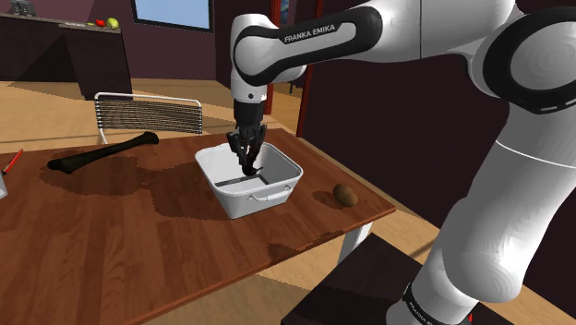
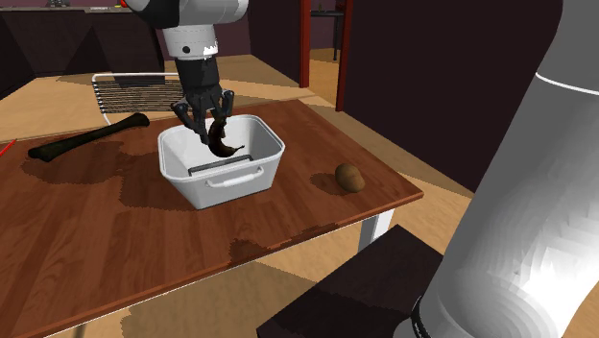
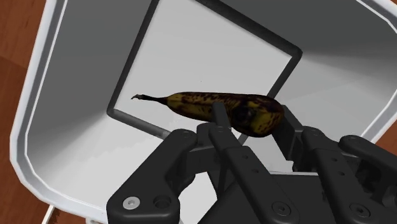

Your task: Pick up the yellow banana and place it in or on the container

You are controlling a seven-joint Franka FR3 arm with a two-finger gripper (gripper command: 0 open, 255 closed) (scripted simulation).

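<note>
The banana [image 3: 203,104] is dark brown with blackish-yellow mottling. Its thick end sits clasped between my two black fingers, with the stem pointing away. My gripper [image 3: 252,122] is shut on it. In the shoulder view the gripper [image 1: 246,152] reaches down into the white rectangular container [image 1: 277,191], and the banana [image 1: 250,167] hangs inside the tub above its floor. The second exterior view has the gripper [image 2: 213,119] over the container [image 2: 221,184], the banana [image 2: 227,145] dangling below the fingers at about rim height.
A long black bone-shaped object [image 1: 102,152] lies on the wooden table beyond the container. A brown oval thing [image 1: 345,194] rests near the table's edge beside the container. A wire rack [image 1: 148,113] stands at the far edge. The stand [image 1: 369,286] is below the table corner.
</note>
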